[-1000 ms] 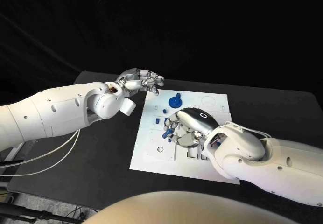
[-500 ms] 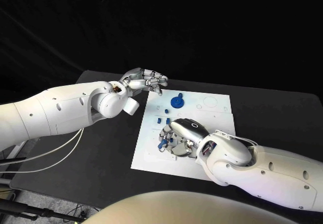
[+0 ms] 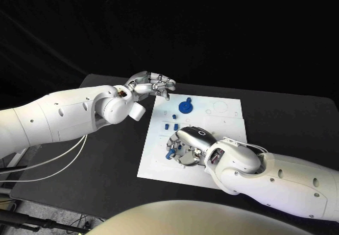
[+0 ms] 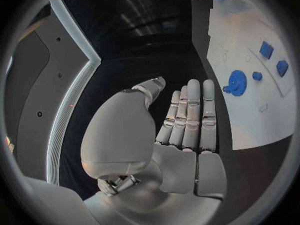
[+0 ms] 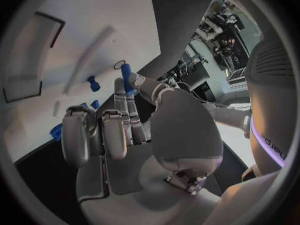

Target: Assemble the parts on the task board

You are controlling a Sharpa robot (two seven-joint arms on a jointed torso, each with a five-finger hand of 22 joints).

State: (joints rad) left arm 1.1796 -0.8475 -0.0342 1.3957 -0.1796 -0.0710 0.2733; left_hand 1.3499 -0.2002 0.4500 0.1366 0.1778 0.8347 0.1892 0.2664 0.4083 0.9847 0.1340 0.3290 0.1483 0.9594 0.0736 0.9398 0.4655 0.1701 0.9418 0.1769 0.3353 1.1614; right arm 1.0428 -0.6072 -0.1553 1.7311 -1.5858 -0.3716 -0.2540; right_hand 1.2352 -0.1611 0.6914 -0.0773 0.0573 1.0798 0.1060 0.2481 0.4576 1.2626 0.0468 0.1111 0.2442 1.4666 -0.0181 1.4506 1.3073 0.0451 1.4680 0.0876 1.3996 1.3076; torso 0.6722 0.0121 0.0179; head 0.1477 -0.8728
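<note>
White board (image 3: 212, 115), blue bits scattered on it, sitting mid-table (image 3: 106, 161). My left hand (image 3: 150, 84) hovered off the board's far-left corner, fingers loosely curled, holding nothing; its wrist cam caught the fingers (image 4: 189, 116) lying together and the round blue gear-like part (image 4: 237, 82). My right hand (image 3: 189, 142) was over the board's middle, pinching a small blue peg (image 5: 127, 78) between thumb and fingertip. The wrist cam made that pinch clear.

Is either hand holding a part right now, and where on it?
The right hand pinches a small blue peg near its upper end. The left hand holds nothing.
</note>
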